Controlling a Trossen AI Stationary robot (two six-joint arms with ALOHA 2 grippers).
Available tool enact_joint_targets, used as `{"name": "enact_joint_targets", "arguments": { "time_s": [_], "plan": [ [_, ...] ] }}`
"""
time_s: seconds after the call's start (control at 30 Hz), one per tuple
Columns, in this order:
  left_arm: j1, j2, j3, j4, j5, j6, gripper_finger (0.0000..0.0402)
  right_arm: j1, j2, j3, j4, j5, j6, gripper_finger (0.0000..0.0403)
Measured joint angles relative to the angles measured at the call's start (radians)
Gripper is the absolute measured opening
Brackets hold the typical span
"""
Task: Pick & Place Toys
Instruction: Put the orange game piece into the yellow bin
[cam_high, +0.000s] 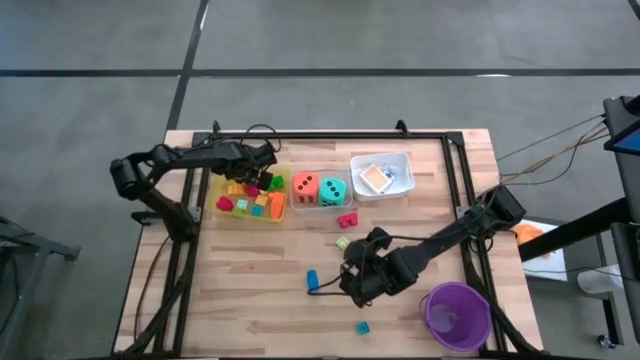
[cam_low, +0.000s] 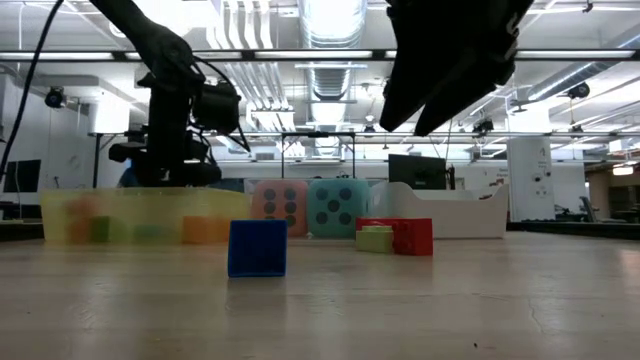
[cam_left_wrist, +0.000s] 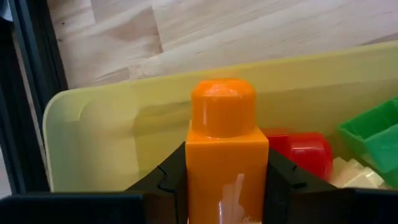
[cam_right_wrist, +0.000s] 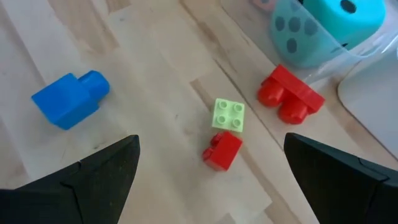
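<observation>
Currently my left gripper (cam_left_wrist: 227, 186) sits over the yellow tray (cam_high: 215, 190) at upper left of the high view, its fingers clamped on an orange block (cam_left_wrist: 225, 149). My right gripper (cam_right_wrist: 211, 180) hangs at lower centre of the table (cam_high: 250, 300) with its fingers spread wide and holding nothing. Below it I see a blue block (cam_right_wrist: 69, 98), a light green block (cam_right_wrist: 229, 114) touching a small red block (cam_right_wrist: 222, 150), and a larger red block (cam_right_wrist: 290, 94) beside the teal die (cam_right_wrist: 323, 28).
</observation>
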Motion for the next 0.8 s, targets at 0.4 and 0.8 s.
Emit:
{"name": "enact_joint_targets", "arguments": {
  "time_s": [0.4, 0.8],
  "plan": [
    [0.0, 0.003, -0.005, -0.065, 0.001, 0.0, 0.0156, 0.0, 0.0, -0.001, -0.001, -0.005, -0.008, 0.0395],
    [0.0, 0.003, -0.006, -0.09, 0.018, 0.0, 0.016, -0.001, 0.0, -0.001, -0.001, -0.005, -0.015, 0.0395]
  ]
}}
